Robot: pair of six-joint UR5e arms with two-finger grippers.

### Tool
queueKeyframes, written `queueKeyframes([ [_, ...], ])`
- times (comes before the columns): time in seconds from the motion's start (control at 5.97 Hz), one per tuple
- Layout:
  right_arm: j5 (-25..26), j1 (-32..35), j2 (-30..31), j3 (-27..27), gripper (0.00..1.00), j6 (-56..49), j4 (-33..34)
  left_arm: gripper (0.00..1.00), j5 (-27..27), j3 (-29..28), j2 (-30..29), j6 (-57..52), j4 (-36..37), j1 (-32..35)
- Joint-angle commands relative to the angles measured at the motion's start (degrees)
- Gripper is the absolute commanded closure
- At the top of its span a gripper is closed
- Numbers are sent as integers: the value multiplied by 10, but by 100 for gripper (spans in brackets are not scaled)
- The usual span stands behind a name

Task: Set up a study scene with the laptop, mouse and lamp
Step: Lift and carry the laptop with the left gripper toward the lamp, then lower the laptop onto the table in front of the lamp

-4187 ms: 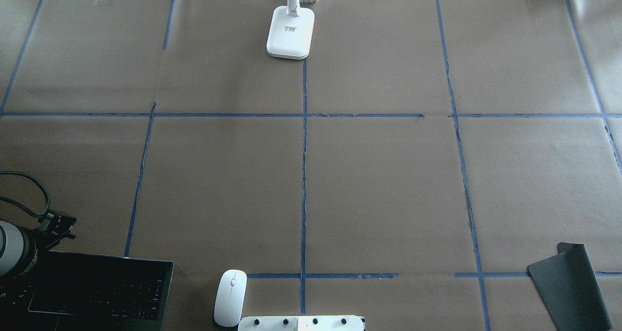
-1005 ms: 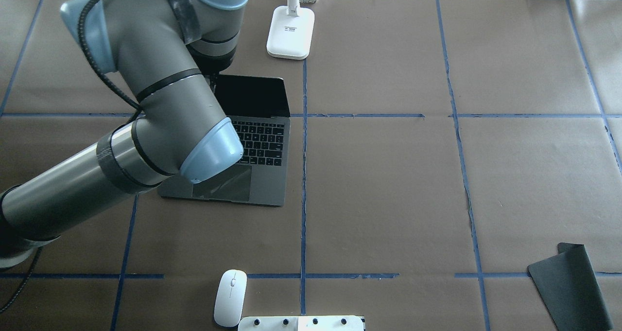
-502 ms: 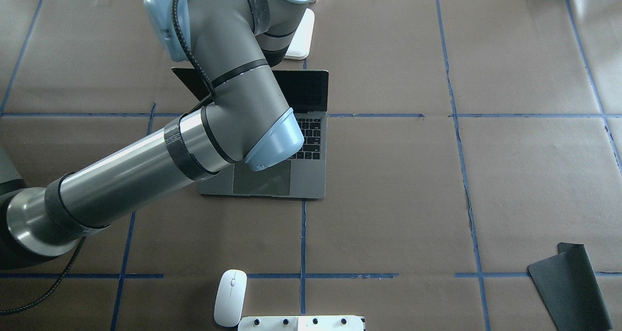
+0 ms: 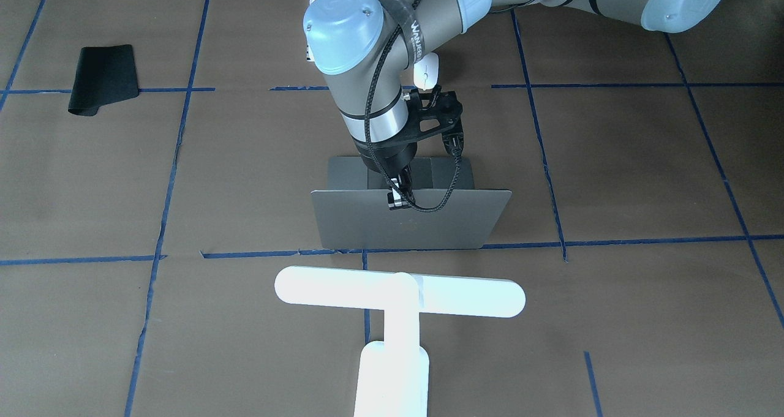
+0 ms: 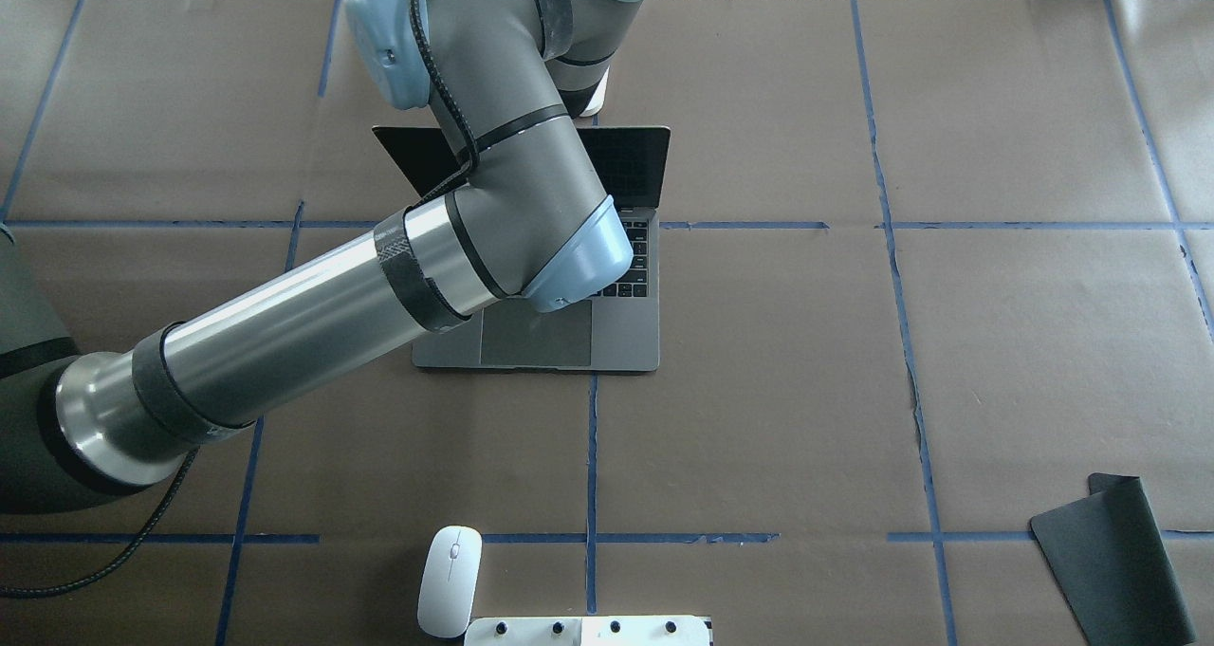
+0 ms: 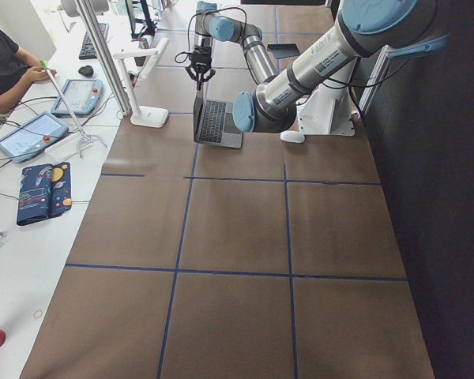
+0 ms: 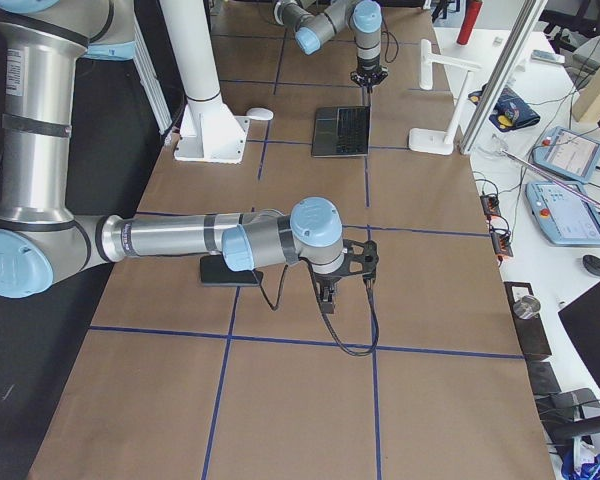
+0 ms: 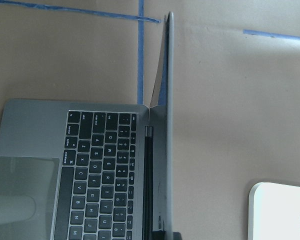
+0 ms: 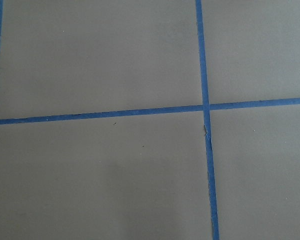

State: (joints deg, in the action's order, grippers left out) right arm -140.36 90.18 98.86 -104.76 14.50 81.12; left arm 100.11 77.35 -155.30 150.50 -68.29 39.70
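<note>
We judge the job roughly a third done. The laptop (image 5: 626,335) stands open near the bench's middle, its lid just short of the lamp (image 4: 398,297), and our left gripper (image 4: 398,201) is pinched on the lid's top edge. The mouse (image 5: 450,580) lies well apart beside the white pedestal (image 5: 588,632), not yet brought alongside. Our right gripper (image 7: 327,297) hangs over bare paper near the black mat (image 5: 1110,551), open or closed we cannot tell. There is wide room on the laptop's right-arm side, and the only tight spots are the lamp bar behind the lid and the pedestal by the mouse.
</note>
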Motion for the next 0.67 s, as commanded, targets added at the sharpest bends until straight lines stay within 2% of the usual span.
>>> queueKeyframes([
  [0.0, 0, 0, -1, 0, 0, 0, 0, 100, 1, -13, -9, 38, -4, -1],
  [0.5, 0, 0, -1, 1, 0, 0, 0, 100, 1, -17, -9, 57, 0, -9],
])
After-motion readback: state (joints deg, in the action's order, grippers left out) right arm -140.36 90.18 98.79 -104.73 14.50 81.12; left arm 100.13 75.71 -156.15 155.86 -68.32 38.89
